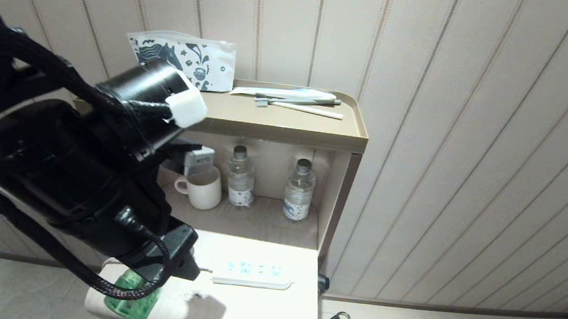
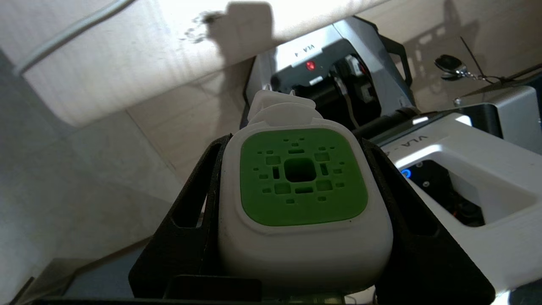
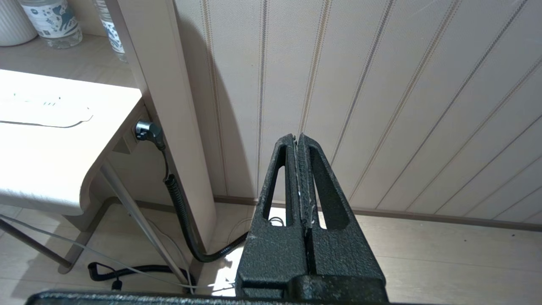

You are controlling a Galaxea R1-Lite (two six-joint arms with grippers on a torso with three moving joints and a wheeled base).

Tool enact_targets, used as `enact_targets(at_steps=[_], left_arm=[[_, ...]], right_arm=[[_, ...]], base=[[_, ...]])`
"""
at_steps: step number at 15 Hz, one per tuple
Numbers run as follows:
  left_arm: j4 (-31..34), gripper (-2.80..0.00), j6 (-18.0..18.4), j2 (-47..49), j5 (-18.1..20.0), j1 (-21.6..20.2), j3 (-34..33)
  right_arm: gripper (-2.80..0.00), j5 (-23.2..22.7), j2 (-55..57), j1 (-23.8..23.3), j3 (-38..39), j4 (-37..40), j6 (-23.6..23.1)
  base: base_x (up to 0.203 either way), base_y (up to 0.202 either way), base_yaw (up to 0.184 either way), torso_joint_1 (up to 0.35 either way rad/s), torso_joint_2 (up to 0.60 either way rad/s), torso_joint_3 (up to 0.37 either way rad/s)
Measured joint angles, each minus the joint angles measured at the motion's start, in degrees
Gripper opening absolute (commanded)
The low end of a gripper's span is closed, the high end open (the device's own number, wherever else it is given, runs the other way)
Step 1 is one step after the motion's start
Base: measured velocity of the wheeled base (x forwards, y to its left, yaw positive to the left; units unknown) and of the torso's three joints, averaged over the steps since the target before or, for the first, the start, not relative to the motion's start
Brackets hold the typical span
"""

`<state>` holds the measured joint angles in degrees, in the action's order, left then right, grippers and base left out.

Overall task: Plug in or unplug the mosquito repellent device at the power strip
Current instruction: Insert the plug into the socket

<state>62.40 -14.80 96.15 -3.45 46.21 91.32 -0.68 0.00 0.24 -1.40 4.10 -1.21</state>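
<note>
My left gripper (image 2: 296, 142) is shut on the mosquito repellent device (image 2: 302, 182), a white body with a green vented face, with one black finger on each side. In the head view the device's green bottle (image 1: 131, 299) shows below the left gripper (image 1: 174, 262), over the white table's front left corner. The power strip (image 1: 253, 273) lies flat on the table to the right of it, apart from the device, its sockets bare. My right gripper (image 3: 297, 137) is shut on nothing, parked low beside the striped wall, right of the table.
Behind the white table (image 1: 262, 310) a shelf holds a white mug (image 1: 203, 188) and two water bottles (image 1: 240, 177). The top tray (image 1: 357, 130) carries toothbrushes and a patterned pouch (image 1: 190, 58). A black coiled cable (image 3: 182, 212) hangs at the table's right side. My own base (image 2: 465, 203) shows below the left gripper.
</note>
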Motion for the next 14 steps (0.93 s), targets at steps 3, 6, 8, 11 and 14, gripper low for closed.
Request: enact_targets(at_steps=[3,6,8,11,14], left_arm=[[0.83,-2.8,-4.35,6.57,1.11,0.92,3.8],[2.89,-2.8,-6.19,15.22,0.92,1.12,10.04],[1.31,-2.8,1.69,19.1,1.02,1.06,12.07],[-6.72,-2.8,17.91,21.78,0.77,-0.46,11.07],[-12.65,-2.8,28.49,22.6,0.64,-1.91,8.82]], right_arm=[[-2.8,0.01,0.0,0.0,0.0,0.0,0.02],[-2.8,0.0,0.0,0.0,0.0,0.0,0.02],[-2.8,0.0,0.0,0.0,0.0,0.01,0.02],[-2.8,0.0,0.0,0.0,0.0,0.0,0.02],[-2.8,0.0,0.0,0.0,0.0,0.01,0.02]], base=[[0.0,0.0,0.0,0.0,0.0,0.0],[0.0,0.0,0.0,0.0,0.0,0.0],[0.0,0.0,0.0,0.0,0.0,0.0],[0.0,0.0,0.0,0.0,0.0,0.0],[0.0,0.0,0.0,0.0,0.0,0.0]])
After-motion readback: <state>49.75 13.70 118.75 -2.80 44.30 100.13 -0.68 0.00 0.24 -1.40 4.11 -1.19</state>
